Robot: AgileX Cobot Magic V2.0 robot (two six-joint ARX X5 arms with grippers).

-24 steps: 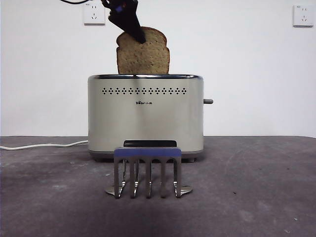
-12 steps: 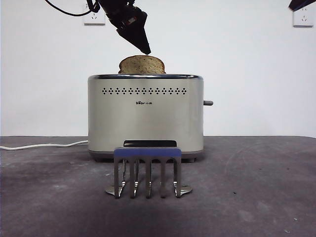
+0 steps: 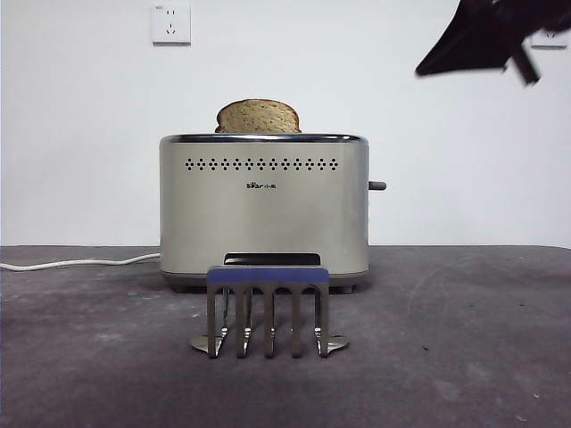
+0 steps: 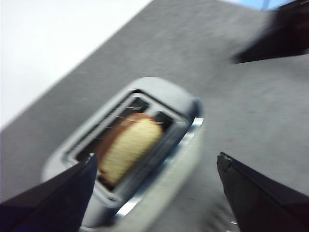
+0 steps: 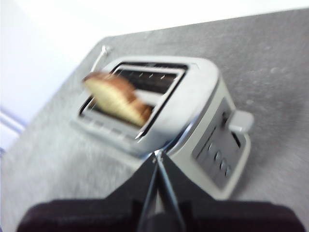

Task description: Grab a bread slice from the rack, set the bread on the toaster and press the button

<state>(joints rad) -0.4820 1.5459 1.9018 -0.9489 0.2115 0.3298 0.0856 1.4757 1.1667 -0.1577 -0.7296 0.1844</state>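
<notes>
grey table (image 3: 464, 357): rack (image 3: 267, 308) fronting toaster (image 3: 263, 209).

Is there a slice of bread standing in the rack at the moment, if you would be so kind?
No, the rack holds nothing between its prongs, and the slice of bread sits in the toaster with only its domed top showing.

You are looking down between the left gripper (image 4: 154, 183), its two black jaws spread wide apart. Below sits the toaster (image 4: 186, 145) on the grey table (image 4: 241, 96), blurred. The slice of bread (image 4: 128, 145) stands in one slot.
</notes>
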